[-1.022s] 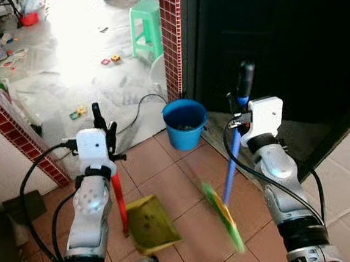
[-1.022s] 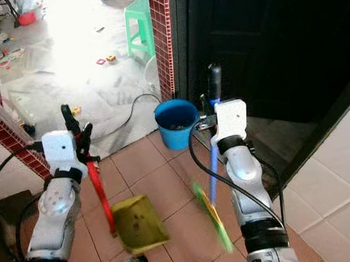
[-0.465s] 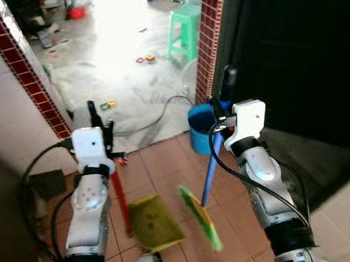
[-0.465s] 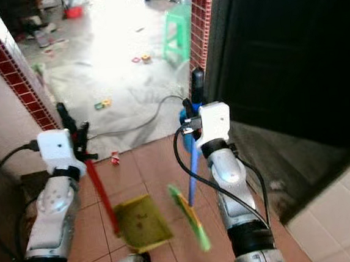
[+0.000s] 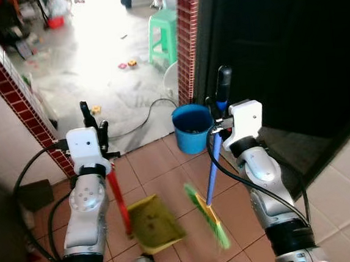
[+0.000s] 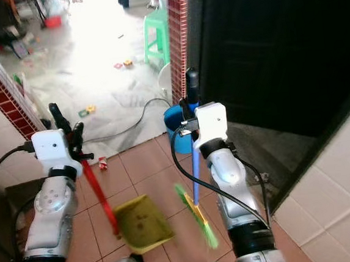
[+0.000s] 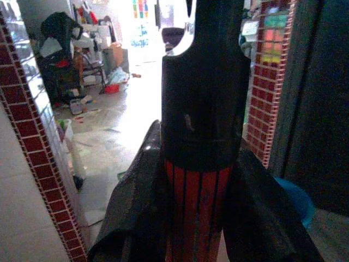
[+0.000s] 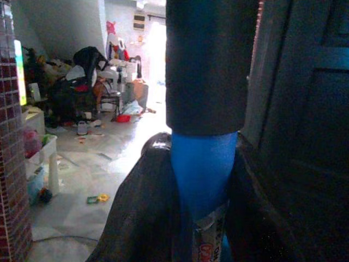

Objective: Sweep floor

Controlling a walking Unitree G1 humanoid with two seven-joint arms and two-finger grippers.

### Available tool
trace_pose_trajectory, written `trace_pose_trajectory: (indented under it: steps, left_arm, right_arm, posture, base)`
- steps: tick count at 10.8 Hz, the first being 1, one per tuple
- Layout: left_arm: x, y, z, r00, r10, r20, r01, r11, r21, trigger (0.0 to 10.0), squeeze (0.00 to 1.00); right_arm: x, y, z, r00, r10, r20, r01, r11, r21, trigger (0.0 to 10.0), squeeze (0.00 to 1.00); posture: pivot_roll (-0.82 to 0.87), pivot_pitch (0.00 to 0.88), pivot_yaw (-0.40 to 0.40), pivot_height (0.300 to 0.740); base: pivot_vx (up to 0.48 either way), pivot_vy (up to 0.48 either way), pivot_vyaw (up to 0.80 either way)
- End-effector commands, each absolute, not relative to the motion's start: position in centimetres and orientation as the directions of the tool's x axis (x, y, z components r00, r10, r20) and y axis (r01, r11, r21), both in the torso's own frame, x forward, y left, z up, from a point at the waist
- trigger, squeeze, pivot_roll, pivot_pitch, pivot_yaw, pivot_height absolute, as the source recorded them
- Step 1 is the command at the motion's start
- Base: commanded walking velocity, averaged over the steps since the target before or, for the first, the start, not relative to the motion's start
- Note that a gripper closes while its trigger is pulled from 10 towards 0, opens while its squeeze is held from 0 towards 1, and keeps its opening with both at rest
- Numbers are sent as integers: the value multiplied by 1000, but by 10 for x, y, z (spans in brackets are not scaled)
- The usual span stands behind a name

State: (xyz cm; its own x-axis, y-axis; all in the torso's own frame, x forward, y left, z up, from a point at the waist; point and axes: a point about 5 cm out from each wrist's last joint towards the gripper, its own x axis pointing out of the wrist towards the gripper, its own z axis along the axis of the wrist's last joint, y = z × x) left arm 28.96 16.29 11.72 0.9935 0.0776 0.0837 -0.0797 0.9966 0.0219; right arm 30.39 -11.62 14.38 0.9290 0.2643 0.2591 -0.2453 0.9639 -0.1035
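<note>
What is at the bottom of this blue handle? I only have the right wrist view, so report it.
Observer: It's a broom; its green head, blurred, is over the brown floor tiles.
Operator: Report the other arm.
Observer: The left tool grips the red handle of a yellow dustpan, which is beside the broom's head.
Operator: Name what's ahead.
Observer: A blue bucket stands at the doorway, just beyond the right tool.

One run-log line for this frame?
left gripper: shut on red-handled yellow dustpan | right gripper: shut on blue-handled green broom | blue plastic bucket: ahead
</note>
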Motion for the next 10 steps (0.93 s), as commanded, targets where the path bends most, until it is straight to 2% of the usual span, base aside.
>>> trace_pose_trajectory:
  steps: [1, 3, 7, 10]
  left_arm:
    - [295, 162, 133, 987, 65, 145, -71, 997, 33, 10000, 0]
    - [295, 164, 134, 987, 70, 142, -76, 996, 37, 10000, 0]
    - [294, 167, 134, 984, 111, 140, -114, 993, 10, 10000, 0]
    - [298, 170, 138, 981, 118, 151, -120, 993, 8, 10000, 0]
  right_arm:
    - [302, -115, 158, 910, 269, 315, -247, 963, -108, 10000, 0]
    - [300, -113, 155, 911, 277, 306, -258, 961, -102, 10000, 0]
    - [298, -109, 155, 906, 297, 300, -281, 955, -97, 10000, 0]
    - [297, -105, 157, 893, 326, 309, -316, 945, -83, 10000, 0]
  posture:
    - [-86, 18, 43, 740]
    - [-79, 25, 41, 740]
    - [-82, 30, 45, 740]
    - [-84, 29, 49, 740]
  base:
    - [0, -424, 0]
    - [0, -349, 0]
    - [0, 0, 0]
    - [369, 0, 0]
